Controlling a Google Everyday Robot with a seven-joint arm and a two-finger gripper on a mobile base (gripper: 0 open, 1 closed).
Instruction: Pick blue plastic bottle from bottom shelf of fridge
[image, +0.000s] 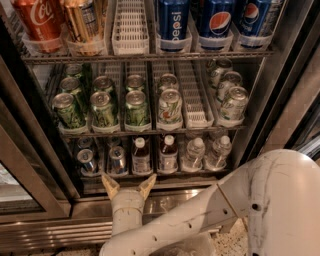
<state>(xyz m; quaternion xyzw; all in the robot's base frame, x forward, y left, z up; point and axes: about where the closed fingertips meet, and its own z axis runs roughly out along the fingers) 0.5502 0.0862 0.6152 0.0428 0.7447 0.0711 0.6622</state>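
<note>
Matt end effector (129, 183) before steel panel (86, 207)
</note>
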